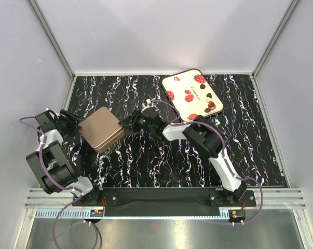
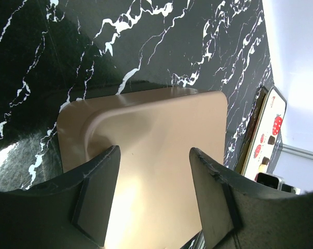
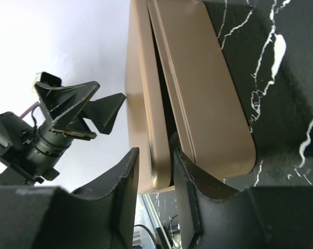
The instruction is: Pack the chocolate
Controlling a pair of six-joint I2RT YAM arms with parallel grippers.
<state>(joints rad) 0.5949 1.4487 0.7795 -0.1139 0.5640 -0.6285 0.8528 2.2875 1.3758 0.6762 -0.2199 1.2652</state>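
Pictured on strawberry-print tray [image 1: 182, 85], right of centre: chocolate [image 1: 211, 105], well apart from brown tin [image 1: 100, 128] at left-centre. Right arm nearer. Right gripper [image 3: 156, 154] straddles tin's lid rim; whether it pinches, cannot tell. Left gripper [image 2: 154, 153] open, jaws parted over tin's left side.

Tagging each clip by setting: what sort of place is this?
Likely a lab robot cell: plain white walls, a black marble-patterned tabletop, and a left arm and right arm bolted to a rail.
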